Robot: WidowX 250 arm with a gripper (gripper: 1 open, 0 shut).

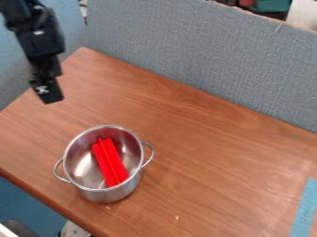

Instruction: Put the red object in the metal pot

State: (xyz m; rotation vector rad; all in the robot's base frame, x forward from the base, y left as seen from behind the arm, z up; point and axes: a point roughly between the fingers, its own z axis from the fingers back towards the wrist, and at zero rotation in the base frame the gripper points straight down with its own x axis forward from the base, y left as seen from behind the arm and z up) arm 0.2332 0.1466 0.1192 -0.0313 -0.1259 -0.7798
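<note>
From where I sit, at the left the dark robot arm point(30, 20) reaches down into my view from the upper edge, somewhat blurred. At its lower end is the claw point(47, 93), above the left part of the wooden bench point(210, 139) and well apart from the pot. I read it as wide open, and I can see nothing held in it.

Below the bench's left edge I see a blue surface point(28, 205), and in the bottom left corner there are some dark and pale items point(18, 228) that I can't make out.

Next, to the right of the claw and nearer to me, the metal pot point(104, 190) stands upright on the bench. It is round, silvery and shiny, with one thin loop handle sticking out at its left and another at its right. The red object point(109, 161) is inside it, lying lengthwise between the far and near sides of the pot. I see a line running along its length, and its colour shows on the shiny metal around it.

Behind the bench a grey fabric-like panel point(205, 46) runs from the upper left across to the right. Above its far right end are a few partly cut-off items point(270, 7), red, dark green and white. Along the lower right edge lies a light blue strip point(305, 211).
</note>
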